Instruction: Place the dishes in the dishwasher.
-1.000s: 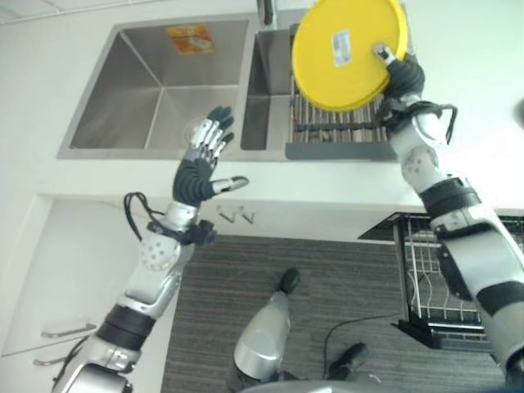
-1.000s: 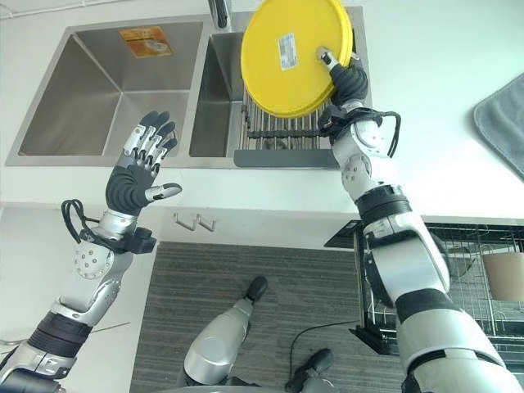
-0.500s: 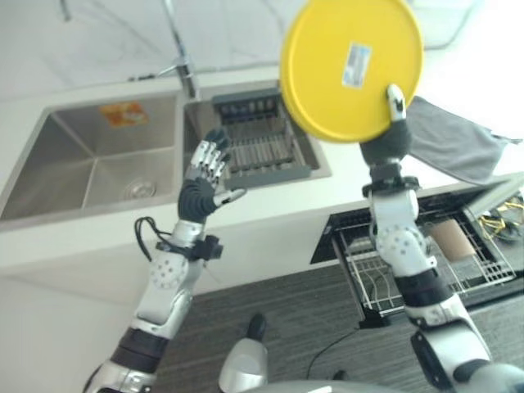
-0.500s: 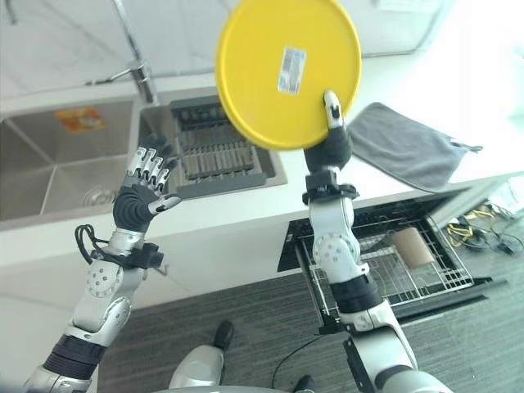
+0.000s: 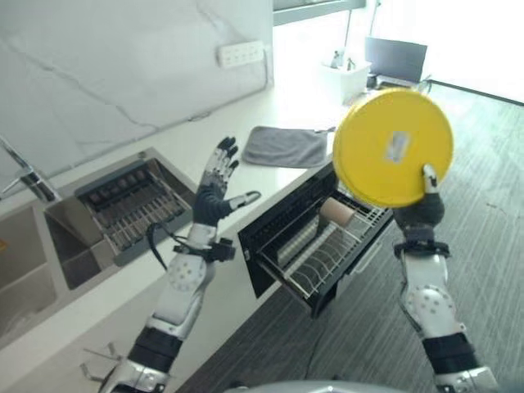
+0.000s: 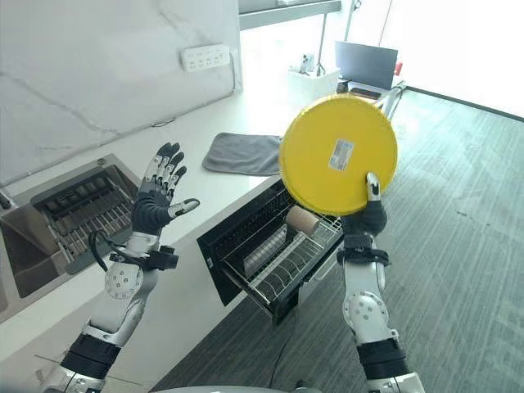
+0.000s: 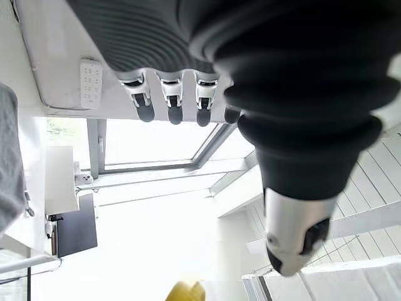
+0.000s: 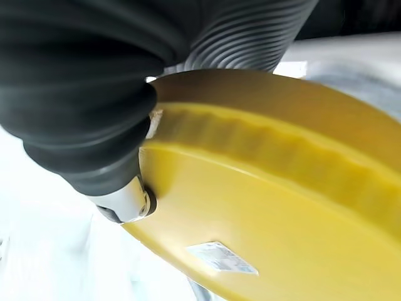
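A round yellow plate [image 5: 391, 147] with a white sticker on its underside is held upright in the air, above and to the right of the open dishwasher. My right hand [image 5: 421, 209] is shut on its lower edge, the thumb [image 8: 124, 199] pressed on the underside. The dishwasher's pulled-out rack [image 5: 327, 246] has wire tines and a tan cup [image 5: 333, 211] lying in it. My left hand [image 5: 215, 190] is raised over the counter with fingers [image 7: 169, 100] spread, open and holding nothing.
The white counter [image 6: 237, 184] carries a grey cloth [image 5: 285, 146] at its far end. A sink with a dish rack [image 5: 131, 205] in it lies to the left. Grey wood floor [image 6: 458, 246] spreads to the right of the dishwasher.
The camera has swung right, from the sink toward the dishwasher. My right hand has carried the yellow plate along, away from the sink rack to above the open dishwasher rack. The left hand stays raised and open.
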